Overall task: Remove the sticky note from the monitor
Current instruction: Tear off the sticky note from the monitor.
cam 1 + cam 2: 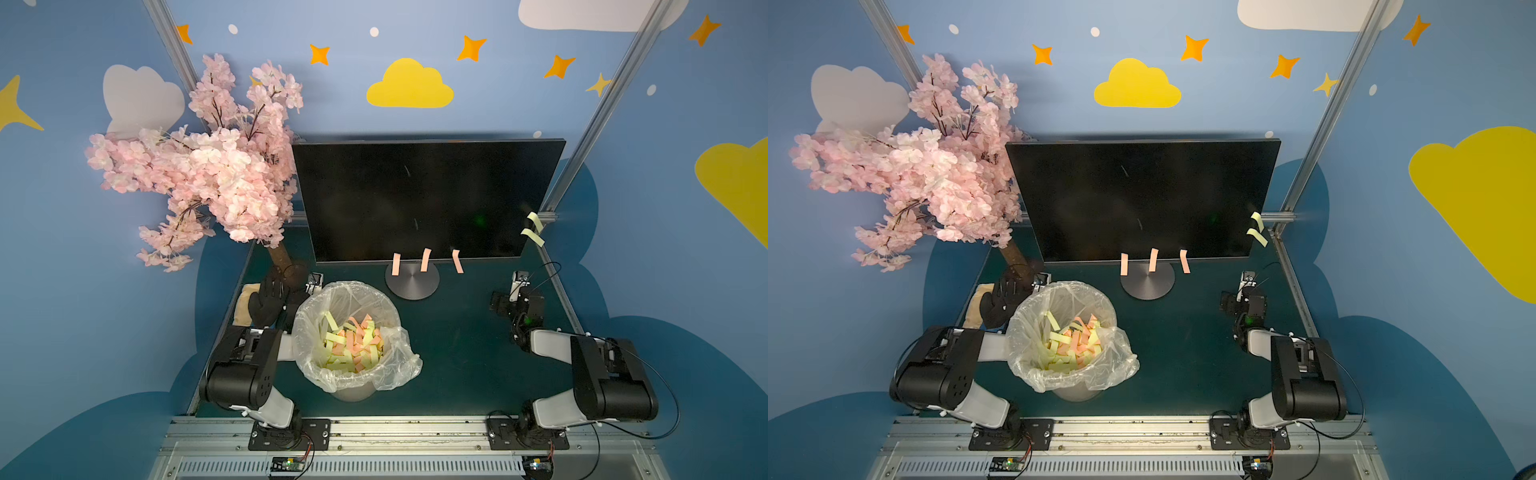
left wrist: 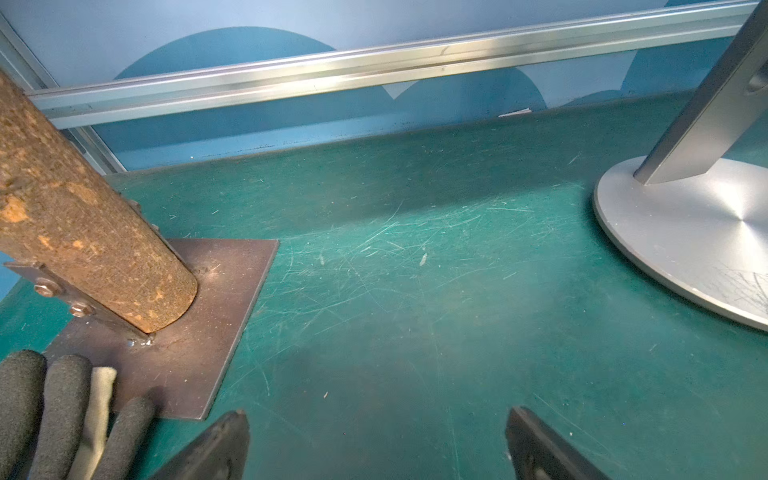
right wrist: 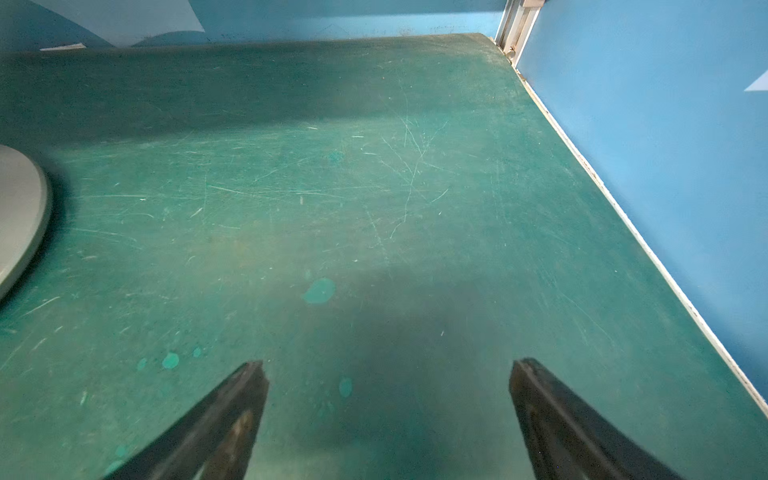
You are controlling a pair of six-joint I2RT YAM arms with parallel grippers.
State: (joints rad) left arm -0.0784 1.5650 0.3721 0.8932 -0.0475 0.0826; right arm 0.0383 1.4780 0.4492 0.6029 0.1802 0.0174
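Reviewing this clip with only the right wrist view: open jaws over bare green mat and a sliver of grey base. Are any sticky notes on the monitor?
Observer: Yes. Both top views show three pink notes hanging from the bottom edge of the monitor.
Operator: Any other colour?
Observer: Two yellow notes curl off its right edge.
Operator: What is the left arm doing?
Observer: The left gripper is open and empty, between the tree's metal plate and the monitor's base.
Operator: Is there anywhere to drop notes?
Observer: A bag-lined bin in front of the monitor already holds pink and yellow strips.
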